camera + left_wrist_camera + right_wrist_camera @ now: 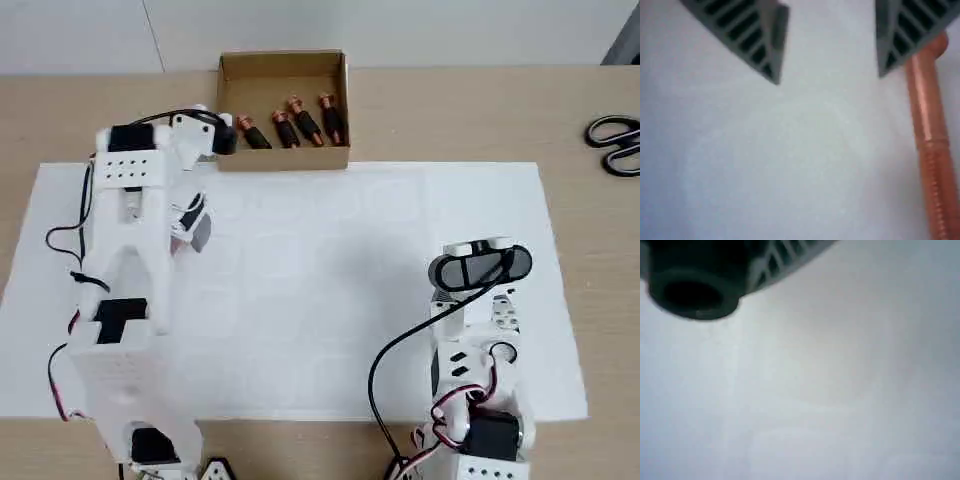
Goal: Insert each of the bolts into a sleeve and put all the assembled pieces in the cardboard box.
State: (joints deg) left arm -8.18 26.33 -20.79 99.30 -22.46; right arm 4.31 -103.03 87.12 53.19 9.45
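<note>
The left gripper (pixel 829 77) hangs low over the white paper sheet (pixel 330 300), jaws spread wide. Yet the copper-coloured threaded metal bolt (pixel 927 130) lies beside one fingertip, not between them. It should probably shift sideways to straddle the shank before closing. The right gripper (pixel 480 262), well apart, seemingly pinches a black cylindrical sleeve (pixel 690 292) with its bore open.

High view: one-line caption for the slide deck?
Four assembled pieces lie in the cardboard box; one arm stands near it, another arm at the white sheet's near edge.
</note>
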